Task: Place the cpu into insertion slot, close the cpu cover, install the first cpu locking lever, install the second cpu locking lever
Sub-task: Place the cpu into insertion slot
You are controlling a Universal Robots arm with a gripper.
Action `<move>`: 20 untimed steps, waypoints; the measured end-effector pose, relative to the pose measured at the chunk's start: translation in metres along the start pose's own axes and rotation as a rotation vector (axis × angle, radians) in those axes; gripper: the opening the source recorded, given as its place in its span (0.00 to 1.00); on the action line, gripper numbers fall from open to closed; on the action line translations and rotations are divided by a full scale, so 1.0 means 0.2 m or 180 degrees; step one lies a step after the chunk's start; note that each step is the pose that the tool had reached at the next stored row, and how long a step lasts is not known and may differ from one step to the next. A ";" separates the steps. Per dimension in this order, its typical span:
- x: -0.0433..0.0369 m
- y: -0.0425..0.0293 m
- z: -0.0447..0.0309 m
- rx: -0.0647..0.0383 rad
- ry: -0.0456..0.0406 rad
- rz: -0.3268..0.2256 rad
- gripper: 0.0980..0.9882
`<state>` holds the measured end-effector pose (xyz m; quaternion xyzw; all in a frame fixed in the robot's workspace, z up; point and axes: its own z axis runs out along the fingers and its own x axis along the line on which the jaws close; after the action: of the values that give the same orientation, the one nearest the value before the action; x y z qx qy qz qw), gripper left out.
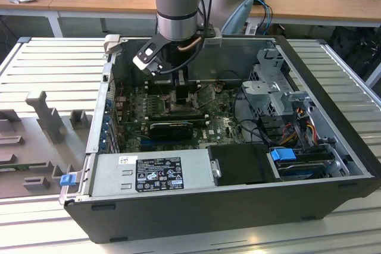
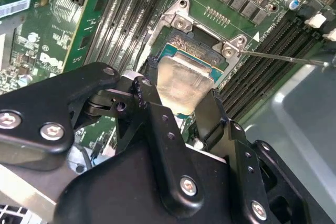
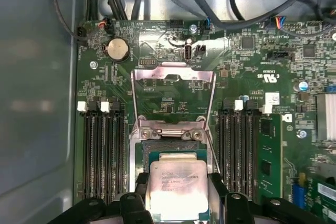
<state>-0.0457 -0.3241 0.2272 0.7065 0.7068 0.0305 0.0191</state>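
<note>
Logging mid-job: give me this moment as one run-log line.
tool: shut on cpu | cpu: over insertion slot, seating unclear | cpu cover: open, raised

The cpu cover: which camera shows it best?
The first wrist view: the cpu cover stands open, its whole frame and window facing the camera. The second wrist view has it mostly hidden behind the gripper; the exterior view shows it small, to the right of the gripper.
</note>
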 end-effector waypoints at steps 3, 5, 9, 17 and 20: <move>0.000 -0.004 0.034 0.0000 0.0000 0.0001 0.48; 0.000 -0.005 0.057 -0.0001 -0.0001 0.0021 0.48; 0.013 -0.008 0.092 -0.0001 -0.0004 0.0059 0.48; 0.032 -0.007 0.128 0.0001 -0.0009 0.0124 0.48; 0.032 -0.007 0.129 0.0000 -0.0008 0.0124 0.48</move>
<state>-0.0453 -0.3173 0.2015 0.7202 0.6929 0.0299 0.0194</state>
